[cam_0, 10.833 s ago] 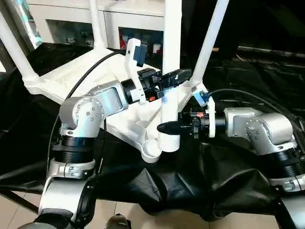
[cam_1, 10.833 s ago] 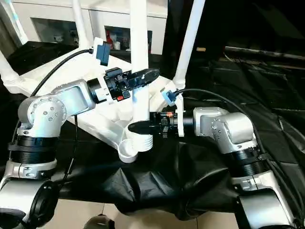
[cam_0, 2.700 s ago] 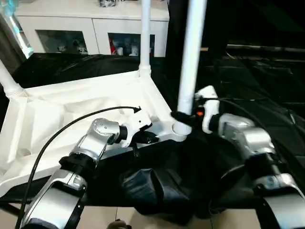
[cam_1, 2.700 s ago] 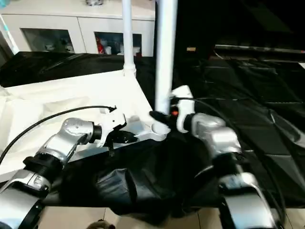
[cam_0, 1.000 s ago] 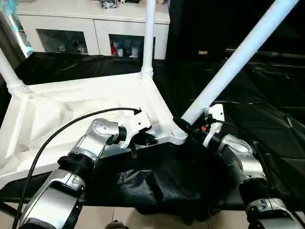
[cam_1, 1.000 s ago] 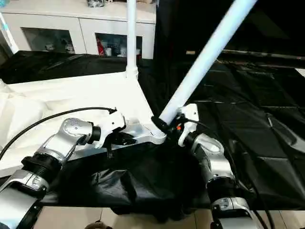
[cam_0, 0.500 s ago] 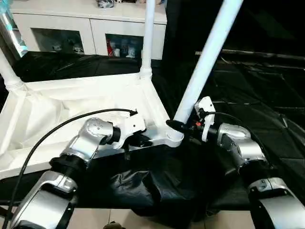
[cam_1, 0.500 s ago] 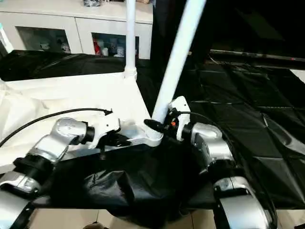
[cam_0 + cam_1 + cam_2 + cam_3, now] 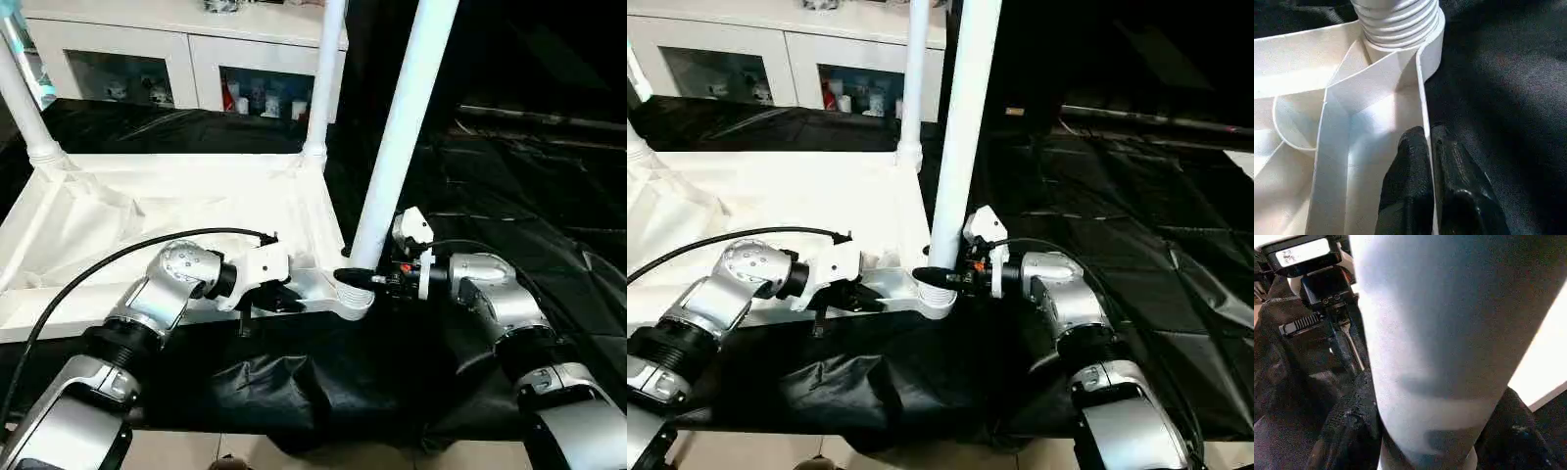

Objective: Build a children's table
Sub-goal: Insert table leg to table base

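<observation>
Table leg [image 9: 404, 127] stands near-upright in right end effector [image 9: 355, 276]; left end effector [image 9: 1428, 142] pinches tabletop rim [image 9: 1424, 105].

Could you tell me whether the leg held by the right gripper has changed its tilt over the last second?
Yes. The leg leaned steeply right, away from the back corner leg; now it stands nearly upright, almost parallel to it.

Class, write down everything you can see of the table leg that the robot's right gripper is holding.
The leg is a long, smooth white tube, plastic by its look, standing nearly upright and leaning slightly. Its ribbed lower end sits in the round corner socket of the upturned white top. The right gripper clasps it just above the socket, a black finger on either side.
</observation>
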Controlling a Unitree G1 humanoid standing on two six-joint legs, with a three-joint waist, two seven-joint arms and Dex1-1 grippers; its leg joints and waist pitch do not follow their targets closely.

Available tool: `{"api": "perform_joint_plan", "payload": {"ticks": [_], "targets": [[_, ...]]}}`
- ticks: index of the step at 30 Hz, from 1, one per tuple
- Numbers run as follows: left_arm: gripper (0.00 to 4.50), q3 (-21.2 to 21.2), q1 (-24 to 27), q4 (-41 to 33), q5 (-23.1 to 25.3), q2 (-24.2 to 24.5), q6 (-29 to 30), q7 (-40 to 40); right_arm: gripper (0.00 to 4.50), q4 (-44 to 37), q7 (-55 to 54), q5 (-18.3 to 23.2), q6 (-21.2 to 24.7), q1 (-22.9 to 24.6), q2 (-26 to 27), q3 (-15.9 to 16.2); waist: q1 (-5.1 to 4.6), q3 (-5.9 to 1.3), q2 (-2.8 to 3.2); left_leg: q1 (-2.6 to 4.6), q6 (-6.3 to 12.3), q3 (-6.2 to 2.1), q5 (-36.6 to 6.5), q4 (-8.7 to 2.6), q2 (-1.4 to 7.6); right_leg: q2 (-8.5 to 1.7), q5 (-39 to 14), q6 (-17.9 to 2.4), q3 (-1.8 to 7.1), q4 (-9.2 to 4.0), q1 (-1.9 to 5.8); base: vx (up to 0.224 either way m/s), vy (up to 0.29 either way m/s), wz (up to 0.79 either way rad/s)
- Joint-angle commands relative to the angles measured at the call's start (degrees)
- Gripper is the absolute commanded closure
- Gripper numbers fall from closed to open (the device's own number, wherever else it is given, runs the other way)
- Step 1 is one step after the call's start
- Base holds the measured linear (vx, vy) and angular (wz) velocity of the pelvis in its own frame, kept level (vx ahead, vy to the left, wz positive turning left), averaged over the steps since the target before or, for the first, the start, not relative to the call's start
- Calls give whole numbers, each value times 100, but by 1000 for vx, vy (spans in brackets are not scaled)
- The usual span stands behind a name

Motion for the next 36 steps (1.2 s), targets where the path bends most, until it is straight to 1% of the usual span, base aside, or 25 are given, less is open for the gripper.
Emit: {"api": "perform_joint_plan", "payload": {"ticks": [1,2,3,4,6,7,10,12,13,14,17,18,19,21,22,23,24,25,27,28,30,32,33,35,36], "targets": [[450,-227,34,-312,10,-7,-163,-413,258,409,-8,-402,227,392,-77,361,-20,-211,123,105,-148,-141,-2446,-514,320,-453,-2366,-928,354,-536,161,0,0,0],[450,-229,30,-296,14,-16,-167,-396,258,407,-45,-389,224,402,-71,323,-17,-211,116,109,-146,-139,-2443,-513,320,-453,-2369,-927,354,-536,158,0,0,0],[450,-235,23,-273,20,-26,-171,-371,258,420,-83,-367,221,409,-60,264,-15,-204,148,104,-152,-143,-2452,-519,317,-453,-2380,-931,355,-542,162,0,0,0],[450,-238,14,-251,25,-35,-178,-349,258,437,-100,-342,237,409,-49,218,-19,-193,137,117,-156,-144,-2526,-524,318,-451,-2470,-917,351,-556,156,0,0,0],[450,-213,0,-214,37,-62,-142,-256,258,442,-203,-166,378,420,27,26,-9,-190,161,129,-170,-154,-2614,-528,321,-461,-2590,-898,354,-569,151,0,0,0],[450,-209,-1,-209,43,-63,-138,-238,258,433,-219,-120,423,423,44,-15,-10,-188,152,136,-170,-160,-2648,-534,326,-464,-2633,-891,352,-576,150,0,0,0],[450,-188,-7,-189,51,-72,-124,-181,258,444,-519,145,595,382,144,-343,-13,-179,161,139,-186,-171,-2754,-545,329,-466,-2761,-883,348,-588,144,0,0,0],[450,-171,-3,-186,44,-80,-104,-152,258,417,-693,319,687,400,189,-549,-8,-183,188,155,-194,-176,-2794,-544,331,-476,-2861,-879,349,-602,140,0,0,0],[450,-160,1,-189,39,-82,-90,-136,258,374,-762,410,732,445,203,-648,-10,-178,177,151,-194,-173,-2800,-541,331,-484,-2918,-864,349,-614,132,0,0,0],[450,-157,2,-191,38,-82,-86,-133,258,329,-771,445,750,495,198,-681,4,-178,194,147,-188,-176,-2765,-544,330,-490,-2949,-847,348,-622,138,0,0,0],[450,-144,-22,-166,54,-84,-78,-98,258,127,-752,443,758,702,186,-690,21,-176,201,156,-167,-164,-2684,-538,328,-497,-2986,-825,358,-636,124,0,0,0],[450,-135,-40,-145,58,-90,-77,-80,258,52,-757,448,765,778,193,-692,35,-186,198,142,-156,-165,-2586,-545,330,-500,-2938,-816,360,-629,143,0,0,0],[450,-125,-59,-121,68,-102,-73,-42,258,-55,-768,442,772,878,207,-685,47,-190,168,124,-136,-161,-2468,-558,334,-490,-2818,-803,360,-624,159,0,0,0],[450,-117,-72,-105,75,-110,-71,-15,258,-124,-776,437,777,942,217,-680,71,-198,193,145,-129,-149,-2380,-571,341,-482,-2611,-854,359,-608,158,0,0,0],[450,-91,-113,-32,112,-124,-82,94,258,-374,-856,307,680,1159,257,-543,63,-188,175,137,-135,-147,-2398,-581,343,-478,-2591,-876,356,-608,166,0,0,0],[450,-85,-118,-21,115,-126,-83,111,258,-442,-889,235,616,1214,259,-468,80,-180,184,137,-137,-149,-2417,-587,342,-487,-2648,-847,355,-623,168,0,0,0],[450,-80,-121,-13,117,-127,-84,123,258,-488,-912,185,572,1252,261,-417,88,-189,189,169,-157,-150,-2470,-594,337,-498,-2734,-801,354,-641,166,0,0,0],[450,-68,-125,4,119,-129,-87,143,258,-621,-983,-3,425,1343,255,-251,77,-173,170,155,-166,-157,-2514,-603,335,-509,-2877,-750,356,-668,165,0,0,0],[450,-62,-118,11,126,-124,-99,147,258,-685,-1017,-102,361,1370,254,-179,60,-179,146,168,-175,-172,-2565,-607,328,-520,-3144,-651,353,-686,164,0,0,0],[450,-62,-118,11,126,-124,-99,147,258,-685,-1017,-102,361,1370,254,-179,54,-164,158,181,-180,-182,-2663,-605,326,-531,-3383,-584,349,-717,146,0,0,0],[450,-30,-91,16,126,-143,-88,202,258,-884,-1095,-134,365,1441,280,-136,42,-173,87,196,-168,-193,-2668,-592,323,-552,-3719,-461,338,-756,141,0,0,0],[450,-19,-77,24,123,-149,-86,238,258,-992,-1179,-75,415,1490,307,-187,27,-170,104,206,-184,-206,-2744,-591,326,-556,-3866,-395,331,-779,114,0,0,0],[450,-14,-67,32,123,-151,-87,270,258,-1057,-1264,-16,443,1528,325,-250,18,-173,90,202,-197,-215,-2782,-599,331,-557,-3880,-362,326,-790,115,0,0,0],[450,-5,-57,44,121,-155,-91,306,259,-1090,-1346,95,482,1553,349,-369,1,-186,100,193,-216,-224,-2840,-626,342,-543,-3650,-399,321,-773,127,0,0,0],[450,5,-43,36,115,-165,-78,337,259,-1125,-1417,254,546,1579,367,-527,-2,-188,116,186,-227,-230,-2850,-634,343,-539,-3584,-415,317,-764,138,0,0,0]]}}
